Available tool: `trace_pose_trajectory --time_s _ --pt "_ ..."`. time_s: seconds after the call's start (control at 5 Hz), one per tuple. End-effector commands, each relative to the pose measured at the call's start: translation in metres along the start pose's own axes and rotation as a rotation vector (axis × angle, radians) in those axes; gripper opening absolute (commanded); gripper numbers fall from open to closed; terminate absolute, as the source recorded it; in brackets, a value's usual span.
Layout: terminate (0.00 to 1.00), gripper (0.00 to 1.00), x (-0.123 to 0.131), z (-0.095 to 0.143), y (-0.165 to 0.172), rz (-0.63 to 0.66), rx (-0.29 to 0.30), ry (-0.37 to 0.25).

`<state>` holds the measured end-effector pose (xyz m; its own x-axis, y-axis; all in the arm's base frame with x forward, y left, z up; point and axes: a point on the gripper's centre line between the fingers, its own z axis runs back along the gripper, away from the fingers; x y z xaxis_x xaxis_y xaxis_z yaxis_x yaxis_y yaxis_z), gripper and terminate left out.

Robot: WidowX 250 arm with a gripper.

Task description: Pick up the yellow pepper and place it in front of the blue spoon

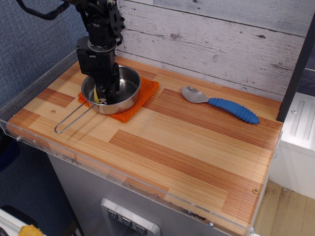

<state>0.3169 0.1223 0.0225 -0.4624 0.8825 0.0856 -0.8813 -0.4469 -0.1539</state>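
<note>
My gripper (102, 97) reaches down into the steel pan (129, 83) at the back left, its fingers close to the pan floor. A sliver of the yellow pepper (95, 96) shows at the left side of the fingers, inside the pan; the rest is hidden by the gripper. I cannot tell whether the fingers are closed on it. The blue spoon (231, 108) lies on the wooden table to the right, grey bowl to the left and blue ridged handle pointing right and toward the front.
The pan sits on an orange cloth (142, 101), and its wire handle (71, 120) points toward the front left. A white plank wall (221, 39) stands behind the table. A clear plastic rim (123, 179) edges the wooden tabletop (187, 147).
</note>
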Motion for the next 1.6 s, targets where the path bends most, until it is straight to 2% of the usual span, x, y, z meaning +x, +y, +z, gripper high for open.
trace_pose_trajectory --time_s 0.0,0.4,0.8,1.0,1.4 --pt "0.00 0.00 0.003 0.057 -0.030 0.024 -0.124 0.002" --pt "0.00 0.00 -0.005 0.088 -0.033 0.025 -0.176 0.030" --pt "0.00 0.00 -0.028 0.152 -0.019 -0.005 -0.251 0.093" --pt "0.00 0.00 -0.046 0.161 0.001 -0.080 -0.247 0.108" --pt "0.00 0.00 -0.093 0.149 0.038 -0.305 -0.239 0.137"
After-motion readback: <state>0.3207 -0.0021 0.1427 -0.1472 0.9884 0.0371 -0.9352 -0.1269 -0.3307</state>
